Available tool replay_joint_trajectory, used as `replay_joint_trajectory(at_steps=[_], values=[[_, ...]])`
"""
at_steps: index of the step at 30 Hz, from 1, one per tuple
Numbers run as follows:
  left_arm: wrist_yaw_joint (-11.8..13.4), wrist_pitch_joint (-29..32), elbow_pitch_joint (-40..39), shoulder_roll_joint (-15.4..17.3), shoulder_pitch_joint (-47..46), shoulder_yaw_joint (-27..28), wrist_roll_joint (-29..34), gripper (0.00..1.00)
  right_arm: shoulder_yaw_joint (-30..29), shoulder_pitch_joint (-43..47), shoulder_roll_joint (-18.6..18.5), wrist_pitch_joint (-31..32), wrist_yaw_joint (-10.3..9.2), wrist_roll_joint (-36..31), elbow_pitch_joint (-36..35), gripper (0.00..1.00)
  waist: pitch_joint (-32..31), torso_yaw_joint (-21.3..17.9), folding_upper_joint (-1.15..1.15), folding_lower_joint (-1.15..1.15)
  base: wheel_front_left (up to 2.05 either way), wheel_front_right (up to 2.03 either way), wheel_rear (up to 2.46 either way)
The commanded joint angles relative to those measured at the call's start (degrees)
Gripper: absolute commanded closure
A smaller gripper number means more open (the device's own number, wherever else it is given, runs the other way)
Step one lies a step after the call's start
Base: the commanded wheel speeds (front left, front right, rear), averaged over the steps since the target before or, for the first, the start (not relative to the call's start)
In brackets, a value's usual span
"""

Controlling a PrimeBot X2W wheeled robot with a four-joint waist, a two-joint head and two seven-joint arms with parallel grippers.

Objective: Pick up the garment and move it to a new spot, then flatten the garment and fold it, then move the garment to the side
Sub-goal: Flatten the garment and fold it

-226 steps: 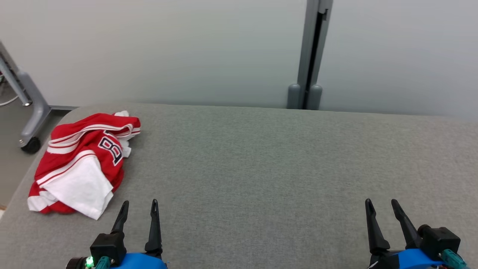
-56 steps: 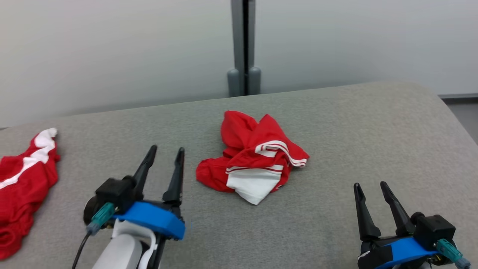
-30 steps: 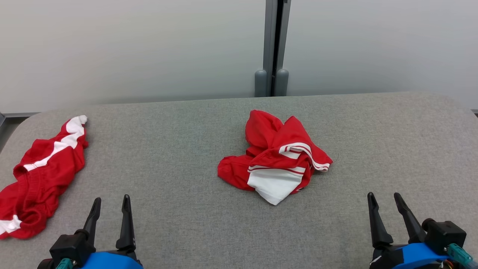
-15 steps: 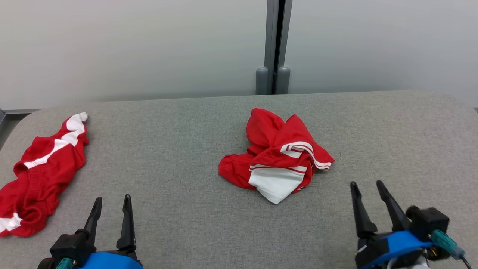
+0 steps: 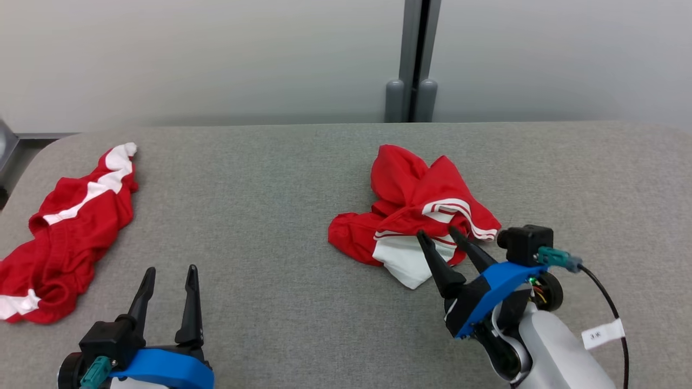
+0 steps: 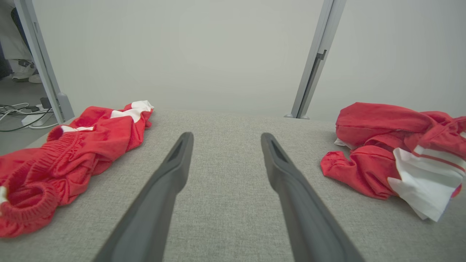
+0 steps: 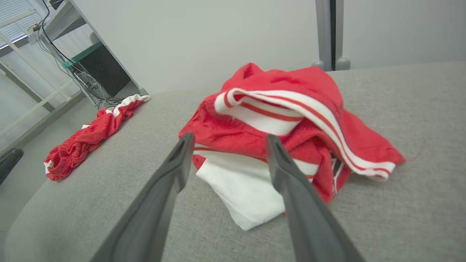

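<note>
**Take one layer, not the heap**

Our right gripper [image 5: 435, 232] gapes wide and empty, fingertips over the white flap of the garment [image 5: 411, 183]. We should pinch one hem layer low, then draw outward. Our left gripper [image 5: 170, 269], open and empty, hangs well aside; red shorts [image 5: 70, 227] beyond its left finger obstruct nothing.

A red garment [image 5: 416, 189] with white striped trim lies crumpled centrally on the table [image 5: 259, 216].

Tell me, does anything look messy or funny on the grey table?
Yes. The red and white shirt sits crumpled in a heap in the middle of the grey table. The red shorts lie bunched by its left edge. Nothing looks torn or spilled.
</note>
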Motion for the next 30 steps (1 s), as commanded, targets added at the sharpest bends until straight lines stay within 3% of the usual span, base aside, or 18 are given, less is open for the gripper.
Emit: replay_joint_trajectory(at_steps=[1,9,18,19,21,30], values=[[-0.3,-0.3,0.2,-0.2,-0.8,-0.2,0.3,0.00,0.3,-1.7,-0.3,0.1,0.01,1.0,1.5,0.00,0.4,0.6,0.00,0.00,0.00,0.00,0.00],[-0.8,-0.3,0.9,-0.5,-1.3,-0.9,0.7,0.00,2.5,-9.7,-0.3,-4.5,0.01,6.1,13.0,0.00,0.5,3.1,0.00,0.00,0.00,0.00,0.00],[-1.3,-0.3,1.3,-0.7,-1.2,-1.3,0.9,0.00,5.3,-16.6,-0.3,-9.4,0.01,5.5,24.6,0.00,0.6,4.8,0.00,0.00,0.00,0.00,0.00],[-1.3,-0.3,1.4,-0.8,-1.3,-1.4,0.9,0.00,5.7,-17.3,-0.3,-9.5,0.01,5.3,25.8,0.60,0.6,5.0,0.00,0.00,0.00,0.00,0.00],[-1.5,-0.3,1.6,-0.9,-1.6,-1.7,1.0,0.00,6.3,-18.3,-0.2,-10.3,0.01,5.3,27.7,1.00,0.6,5.4,0.00,0.00,0.00,0.00,0.00],[-1.1,-0.3,1.7,-1.0,-0.6,-1.0,0.8,0.00,5.2,-22.2,-0.3,-14.6,0.01,3.8,26.5,1.00,-0.6,5.2,0.00,0.00,0.00,0.00,0.00]])
